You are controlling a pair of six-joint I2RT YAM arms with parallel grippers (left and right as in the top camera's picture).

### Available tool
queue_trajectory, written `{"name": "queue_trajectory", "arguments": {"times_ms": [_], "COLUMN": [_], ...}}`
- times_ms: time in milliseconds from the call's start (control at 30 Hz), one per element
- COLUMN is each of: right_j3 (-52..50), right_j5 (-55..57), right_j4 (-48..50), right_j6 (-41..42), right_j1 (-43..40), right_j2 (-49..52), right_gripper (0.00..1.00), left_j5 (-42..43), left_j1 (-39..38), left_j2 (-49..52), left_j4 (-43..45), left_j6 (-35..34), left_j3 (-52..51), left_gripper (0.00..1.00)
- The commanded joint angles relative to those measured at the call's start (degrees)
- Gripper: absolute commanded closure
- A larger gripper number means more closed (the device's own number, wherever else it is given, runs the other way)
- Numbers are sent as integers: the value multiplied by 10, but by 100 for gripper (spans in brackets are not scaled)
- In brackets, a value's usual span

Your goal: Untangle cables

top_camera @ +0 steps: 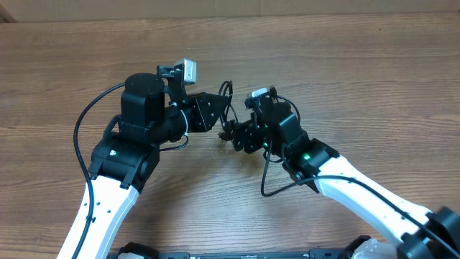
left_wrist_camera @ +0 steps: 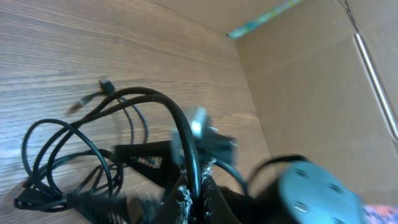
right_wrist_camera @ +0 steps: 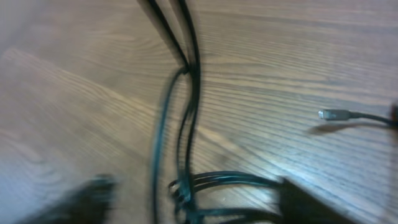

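The cables (top_camera: 228, 108) are thin black cords bunched between my two grippers at the table's middle. My left gripper (top_camera: 218, 115) is shut on one black cable (left_wrist_camera: 186, 134) that arches up out of its jaws (left_wrist_camera: 198, 198). The other cords hang in loose loops (left_wrist_camera: 59, 162) above the wood to the left. My right gripper (top_camera: 237, 135) is open, and its blurred fingers stand either side of several cable strands (right_wrist_camera: 189, 124) that run between them (right_wrist_camera: 196, 202). A silver-tipped plug (right_wrist_camera: 333, 114) lies on the table to the right.
The wooden table (top_camera: 359, 72) surrounds the bundle. A brown cardboard wall (left_wrist_camera: 311, 74) stands beyond the table edge in the left wrist view. Thicker black arm wires (top_camera: 86, 122) (top_camera: 267, 183) loop beside the left arm and under the right arm.
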Motion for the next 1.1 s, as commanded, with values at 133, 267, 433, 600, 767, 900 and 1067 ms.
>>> {"name": "queue_trajectory", "arguments": {"times_ms": [133,267,433,600,767,900,1067], "right_j3": [32,59,63,63,63,63,63], "right_j5": [-52,-139,-229,-329,-269,-275,-391], "right_j4": [3,-5,17,85,37,-22,-91], "right_j6": [1,13,53,70,70,70,49], "right_j1": [-8,-53,-130,-222,-330,-409,-409], "right_j2": [-22,-108,-178,-208,-207,-207,-203], "right_gripper": [96,96,96,96,96,96,93], "left_j5": [-59,-255,-295,-359,-446,-451,-320], "left_j1": [3,3,3,3,19,46,63], "left_j2": [-16,-10,25,99,120,108,105], "left_j4": [-52,-157,-219,-273,-303,-296,-229], "left_j6": [120,116,115,104,39,30,2], "left_j3": [19,18,18,18,18,18,18], "left_gripper": [95,96,96,96,96,96,96]}}
